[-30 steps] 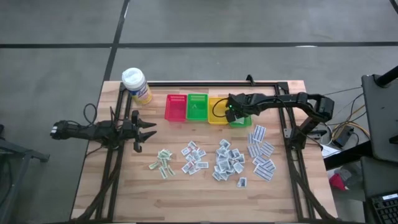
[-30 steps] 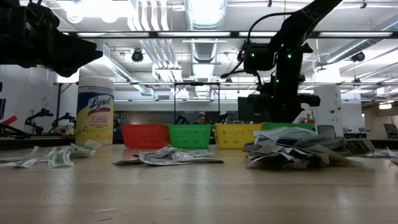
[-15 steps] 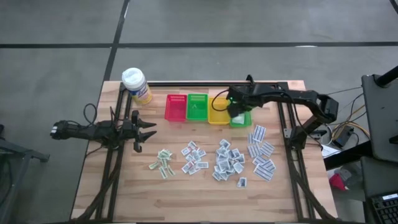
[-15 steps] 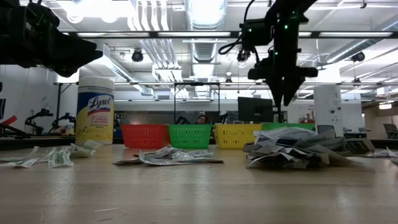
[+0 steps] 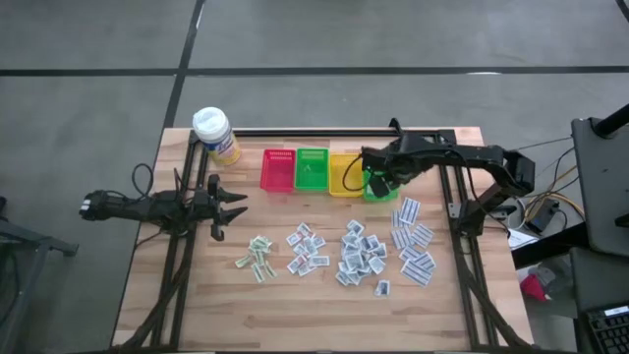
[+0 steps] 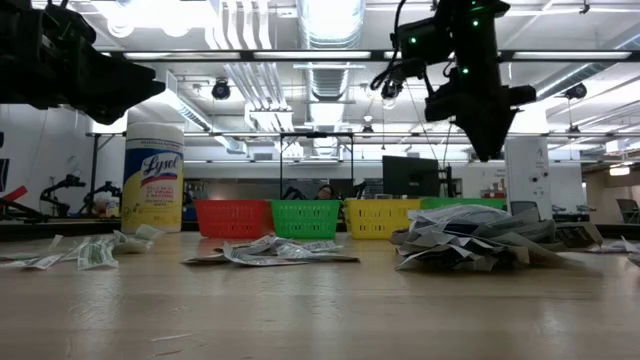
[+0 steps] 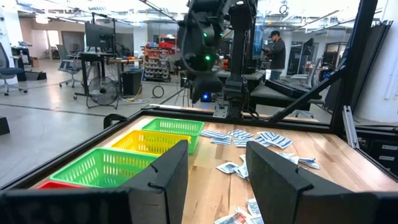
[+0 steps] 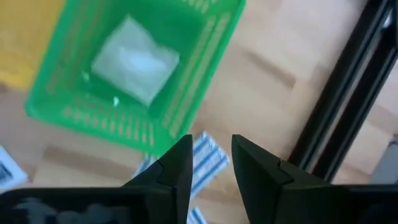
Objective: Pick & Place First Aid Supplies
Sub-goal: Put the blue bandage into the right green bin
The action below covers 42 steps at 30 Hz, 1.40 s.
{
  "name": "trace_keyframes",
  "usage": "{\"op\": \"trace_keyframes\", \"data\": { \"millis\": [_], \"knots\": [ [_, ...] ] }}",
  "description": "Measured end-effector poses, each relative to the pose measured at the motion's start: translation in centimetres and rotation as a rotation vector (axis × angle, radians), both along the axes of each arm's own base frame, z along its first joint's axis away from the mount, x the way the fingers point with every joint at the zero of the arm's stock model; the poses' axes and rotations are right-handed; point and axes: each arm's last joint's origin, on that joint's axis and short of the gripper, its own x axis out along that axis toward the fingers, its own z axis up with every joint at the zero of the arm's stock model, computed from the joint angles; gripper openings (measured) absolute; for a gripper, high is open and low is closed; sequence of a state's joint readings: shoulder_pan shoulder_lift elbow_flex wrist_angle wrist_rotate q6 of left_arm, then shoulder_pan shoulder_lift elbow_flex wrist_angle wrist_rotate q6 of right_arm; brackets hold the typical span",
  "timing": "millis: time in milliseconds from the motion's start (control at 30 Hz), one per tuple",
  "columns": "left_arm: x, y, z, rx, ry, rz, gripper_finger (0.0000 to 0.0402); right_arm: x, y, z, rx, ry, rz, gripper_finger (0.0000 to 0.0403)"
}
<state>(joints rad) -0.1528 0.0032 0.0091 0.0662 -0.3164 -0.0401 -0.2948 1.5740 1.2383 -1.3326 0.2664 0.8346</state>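
First aid supplies [image 5: 364, 253]: small flat rectangular paper packets, white with grey-blue or green print, are spread loose across the counter [image 5: 295, 305] in four clusters. Green-printed packets [image 5: 257, 256] lie at one end; blue-striped packets [image 5: 413, 241] at the other, some overlapping. One white packet [image 8: 135, 59] is seen lying flat inside the end green basket [image 8: 205, 59], tilted against its floor.

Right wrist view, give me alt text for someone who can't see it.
The right gripper, fingers apart and empty, hangs over a green basket holding one white packet. A blue-striped packet lies on the wooden table beside the basket.
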Motion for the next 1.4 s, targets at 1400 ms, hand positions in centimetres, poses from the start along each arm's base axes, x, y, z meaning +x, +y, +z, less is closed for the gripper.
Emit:
{"op": "trace_keyframes", "data": {
  "millis": [1400],
  "knots": [
    [0.0,0.0,0.0,-0.070,-0.012,-0.005,0.0158,-9.2,9.4,-5.8,0.240,-0.064,-0.226,0.0147]
  ]
}}
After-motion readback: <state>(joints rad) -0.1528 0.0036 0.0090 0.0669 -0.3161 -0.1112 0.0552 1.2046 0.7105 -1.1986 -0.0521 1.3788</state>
